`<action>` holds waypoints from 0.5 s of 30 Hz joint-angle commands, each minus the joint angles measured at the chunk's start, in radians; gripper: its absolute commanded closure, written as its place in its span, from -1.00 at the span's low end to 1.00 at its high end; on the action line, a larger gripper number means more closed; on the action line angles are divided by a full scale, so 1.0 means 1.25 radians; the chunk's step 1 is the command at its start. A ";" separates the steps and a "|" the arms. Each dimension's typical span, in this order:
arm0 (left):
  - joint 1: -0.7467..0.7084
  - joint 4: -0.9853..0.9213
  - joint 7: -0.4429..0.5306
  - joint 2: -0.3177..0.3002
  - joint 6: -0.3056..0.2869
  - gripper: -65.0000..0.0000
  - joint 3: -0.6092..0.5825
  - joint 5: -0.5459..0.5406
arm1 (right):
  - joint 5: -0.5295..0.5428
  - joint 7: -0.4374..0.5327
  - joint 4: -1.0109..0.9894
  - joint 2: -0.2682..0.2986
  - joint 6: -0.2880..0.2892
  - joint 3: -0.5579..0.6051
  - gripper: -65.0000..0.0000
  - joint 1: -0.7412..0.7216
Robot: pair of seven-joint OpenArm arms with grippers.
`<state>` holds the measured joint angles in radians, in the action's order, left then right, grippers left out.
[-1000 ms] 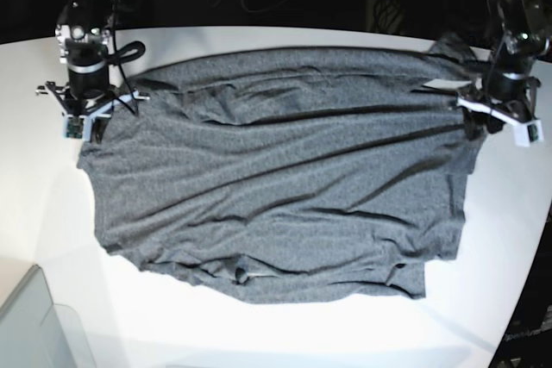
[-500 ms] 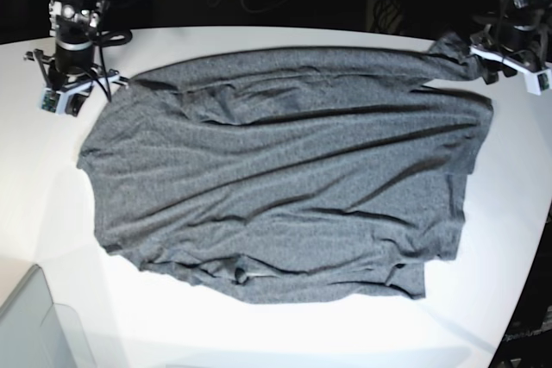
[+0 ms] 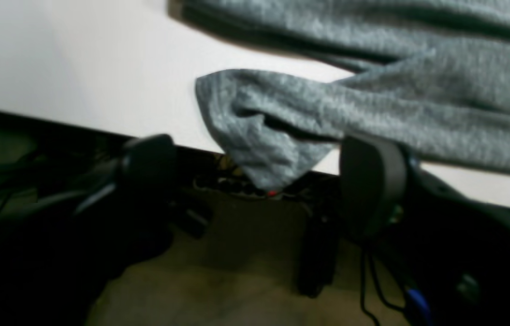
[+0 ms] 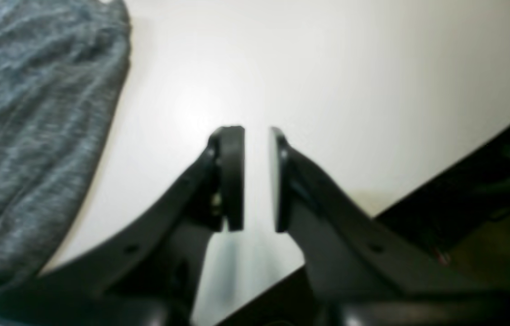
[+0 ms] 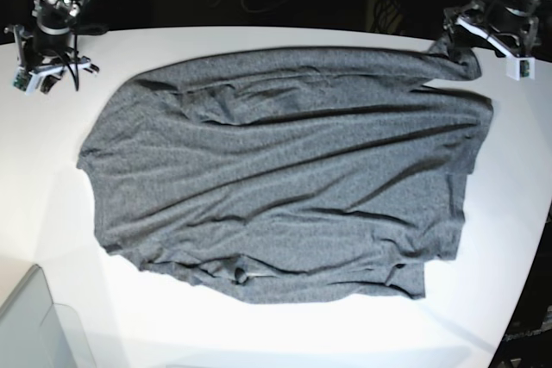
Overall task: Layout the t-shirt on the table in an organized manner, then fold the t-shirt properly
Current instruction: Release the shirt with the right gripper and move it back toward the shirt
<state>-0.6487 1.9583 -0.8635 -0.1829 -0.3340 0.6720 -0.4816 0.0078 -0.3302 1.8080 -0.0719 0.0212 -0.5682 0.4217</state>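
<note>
- Both arms have pulled back toward the far corners of the table (image 5: pixel 285 333) since a second ago, when they stood at the two ends of the t-shirt's (image 5: pixel 285 178) upper edge; the cloth itself lies as it did.
- Left gripper (image 3: pixel 259 181), at the base view's far right corner, has its jaws spread wide and empty; a second ago it was narrower.
- From the left wrist view, a loose, crumpled corner of the t-shirt droops over the table edge between the two fingers (image 3: pixel 372 181), touching neither as far as the blur allows.
- Right gripper (image 4: pixel 255 179), at the base view's far left corner, hangs over bare table with a narrow gap between its pads, nothing in it.
- In the right wrist view the t-shirt's edge lies well to the left of that gripper, apart from it.
- Spread flat over the middle of the table, the t-shirt is wrinkled, with long creases running across it.
- A translucent bin (image 5: pixel 39 329) corner shows at the near left edge.
</note>
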 commanded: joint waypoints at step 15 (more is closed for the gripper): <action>0.032 0.008 0.013 -0.008 -0.015 -0.77 0.053 0.066 | 0.136 0.019 -0.001 0.016 0.116 -0.081 0.39 0.068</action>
<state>-0.6121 1.9522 -0.8719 -0.1806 -0.3527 0.7334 -0.3962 0.1722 -0.3290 1.7882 -0.0608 0.1608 -0.6662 0.5018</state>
